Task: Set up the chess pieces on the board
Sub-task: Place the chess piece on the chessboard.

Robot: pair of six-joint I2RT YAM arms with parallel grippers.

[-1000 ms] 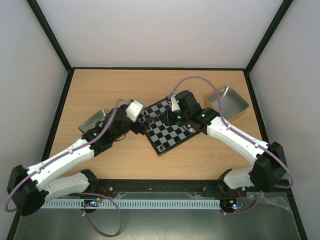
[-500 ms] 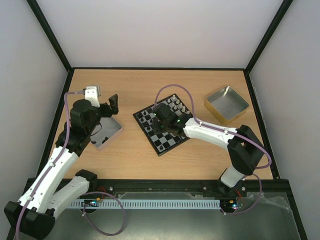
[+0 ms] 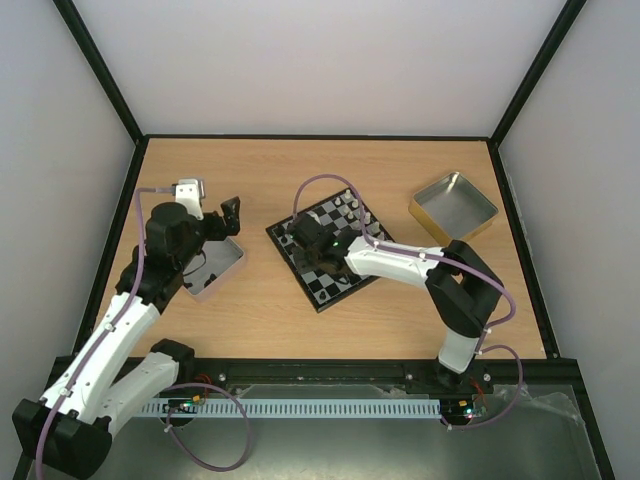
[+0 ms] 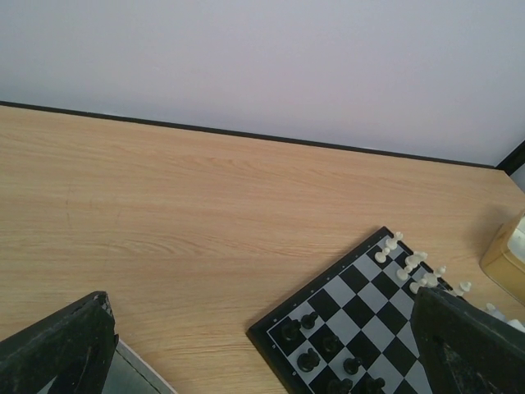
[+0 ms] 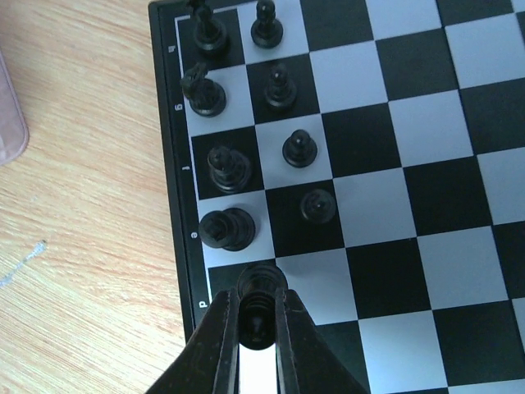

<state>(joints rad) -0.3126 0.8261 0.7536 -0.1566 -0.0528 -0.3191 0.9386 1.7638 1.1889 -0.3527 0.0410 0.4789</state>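
Observation:
The board [image 3: 343, 287] lies tilted in the middle of the table. Black chess pieces [image 5: 218, 167] stand in two files along its left edge, and white chess pieces [image 4: 408, 263] stand along the far corner side. My right gripper [image 5: 257, 330] is shut on a black piece [image 5: 260, 304], which is held upright over a dark square at the board's left edge [image 3: 305, 240]. My left gripper [image 3: 222, 225] hangs open and empty above the grey tin, left of the board; its wide-apart fingers [image 4: 59, 346] frame the board's left corner.
A shallow grey tin [image 3: 218, 270] sits on the table under the left gripper. A gold-rimmed tin [image 3: 453, 208] lies at the right rear. Bare wooden table [image 4: 164, 205] stretches behind the board up to the back wall.
My left arm has swung away from the board's left corner back over the grey tin, jaws open. My right gripper has moved leftward across the board to its left edge, still holding a black piece.

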